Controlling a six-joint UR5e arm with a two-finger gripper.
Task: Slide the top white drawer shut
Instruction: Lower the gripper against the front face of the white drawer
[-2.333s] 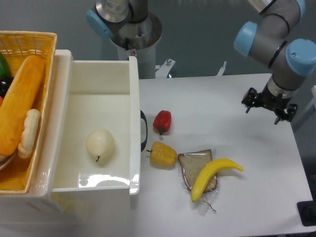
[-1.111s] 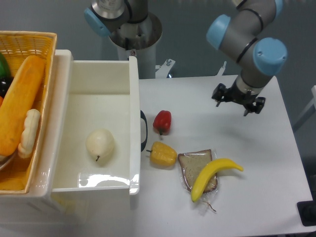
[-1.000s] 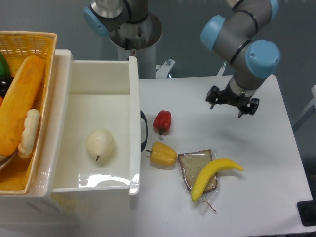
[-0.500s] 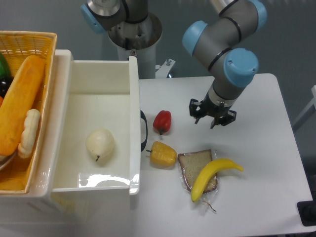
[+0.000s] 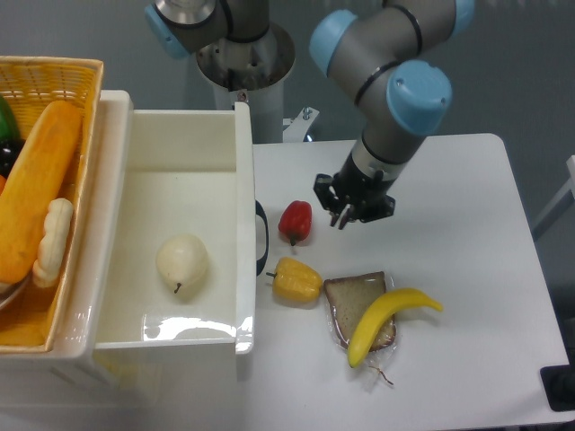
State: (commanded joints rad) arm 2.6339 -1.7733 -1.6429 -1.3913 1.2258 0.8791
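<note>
The top white drawer (image 5: 244,162) stands pulled out to the right, open from above, with a pale pear (image 5: 182,262) lying inside. Its curved black handle (image 5: 261,236) is on the right-hand front. My gripper (image 5: 344,215) hangs over the table to the right of the handle, just right of a red pepper (image 5: 295,220). Its fingers point down and look close together; I cannot tell whether they are shut. It holds nothing that I can see.
A yellow pepper (image 5: 296,280), a bread slice (image 5: 358,303) and a banana (image 5: 389,317) lie on the white table (image 5: 467,269) in front of the drawer. A yellow wicker basket (image 5: 49,72) with bread and vegetables sits on the cabinet at the left.
The arm has swept left across the table, from the right edge to just right of the red pepper. The drawer and the food have not moved.
</note>
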